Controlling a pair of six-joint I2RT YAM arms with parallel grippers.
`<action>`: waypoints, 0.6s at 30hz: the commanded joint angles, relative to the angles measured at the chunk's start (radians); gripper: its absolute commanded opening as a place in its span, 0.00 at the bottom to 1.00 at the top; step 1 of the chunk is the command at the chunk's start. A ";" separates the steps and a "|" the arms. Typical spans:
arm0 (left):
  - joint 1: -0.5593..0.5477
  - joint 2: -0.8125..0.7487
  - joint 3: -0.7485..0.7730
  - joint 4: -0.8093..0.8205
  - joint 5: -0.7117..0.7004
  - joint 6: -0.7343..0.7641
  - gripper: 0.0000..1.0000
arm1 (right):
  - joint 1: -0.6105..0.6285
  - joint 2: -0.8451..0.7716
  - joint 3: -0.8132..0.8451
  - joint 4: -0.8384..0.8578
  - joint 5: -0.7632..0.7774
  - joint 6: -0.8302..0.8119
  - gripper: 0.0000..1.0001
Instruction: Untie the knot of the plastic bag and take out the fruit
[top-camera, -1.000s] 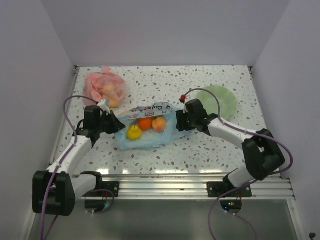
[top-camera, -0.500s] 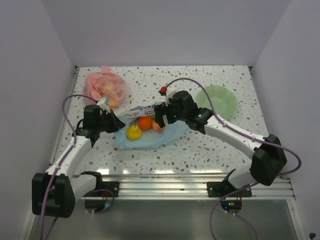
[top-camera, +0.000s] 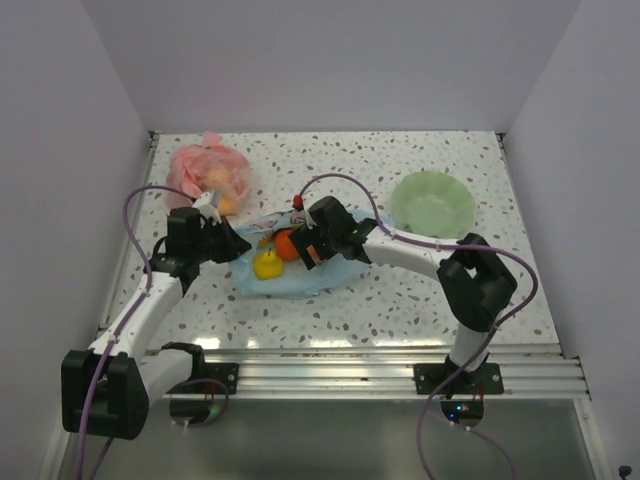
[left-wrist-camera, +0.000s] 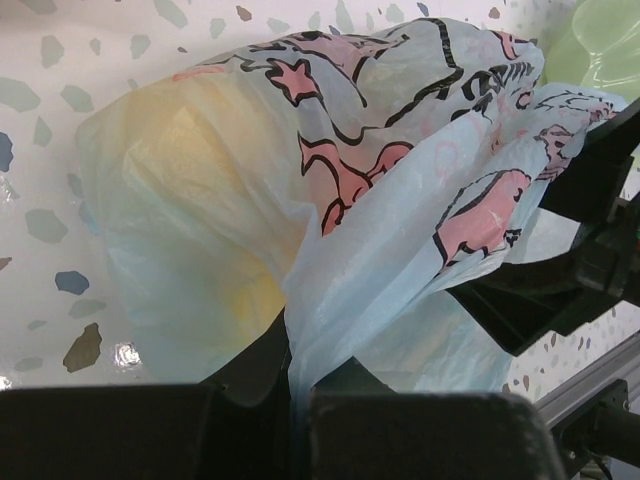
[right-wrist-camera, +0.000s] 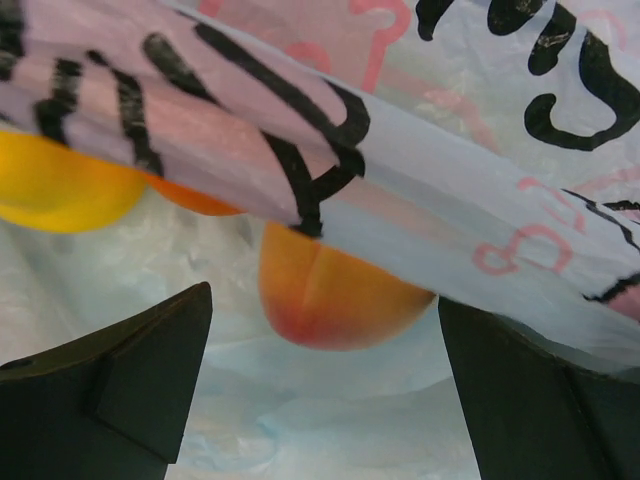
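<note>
Knot is judged undone: the plastic bag (top-camera: 290, 283) lies mid-worktop (top-camera: 400, 300) with its mouth gaping upward, and fruit shows under the held-up printed layer. The bag's left edge is clamped in the left jaws; in the left wrist view the film is bunched tight between them. The right jaws are spread wide at the mouth with nothing gripped. The peach fruit (right-wrist-camera: 340, 295) is framed between them, apparently untouched. The yellow fruit (top-camera: 267, 265) and orange fruit (top-camera: 286, 246) sit inside the bag beside it; any further fruit cannot be made out.

Nothing is out yet: no fruit is seen on the worktop outside the bag, nor in the green bowl (top-camera: 432, 203), well apart at right rear. So untying is taken as done and extraction is wholly left, with a first pick apparently being lined up.

Surface: a flat white worktop with dark speckle. A pink bag (top-camera: 208, 172) with fruit inside sits at left rear, near the left jaws. An aluminium rail (top-camera: 330, 365) runs along the near edge. Room: boxed in by plain white walls (top-camera: 330, 60) on three sides, evenly lit.
</note>
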 joint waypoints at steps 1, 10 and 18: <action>-0.011 -0.009 0.022 0.021 -0.012 0.005 0.00 | 0.007 0.042 0.040 0.048 0.057 -0.004 0.98; -0.023 -0.016 0.005 0.003 -0.043 0.014 0.00 | 0.007 0.063 0.009 0.124 0.079 0.008 0.82; -0.028 -0.021 0.019 -0.017 -0.095 0.008 0.00 | 0.007 -0.042 -0.029 0.132 0.031 0.016 0.28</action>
